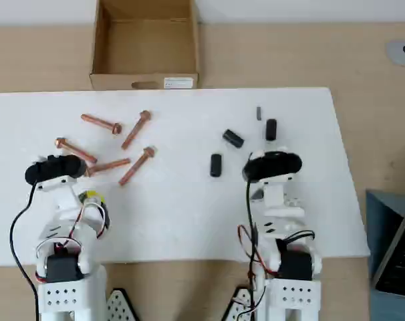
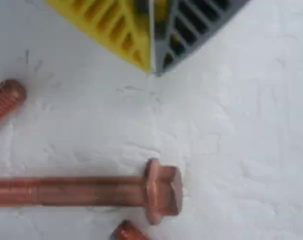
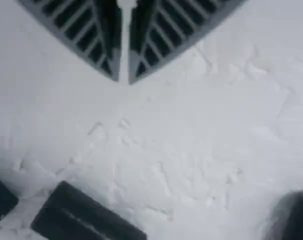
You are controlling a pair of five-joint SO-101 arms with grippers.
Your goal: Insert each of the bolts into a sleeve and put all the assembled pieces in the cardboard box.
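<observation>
Bolts crowd together at left; left fingers and right fingers are both closed, empty. Grabbing one bolt may scatter neighbours; round sleeves may roll.

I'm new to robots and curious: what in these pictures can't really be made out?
High view: the small grey piece on the mat is too small to identify.
Left wrist view: the bolt has its shaft cut off by the picture's edge.
Right wrist view: the black sleeve is blurred and cut off by the edge.
</observation>
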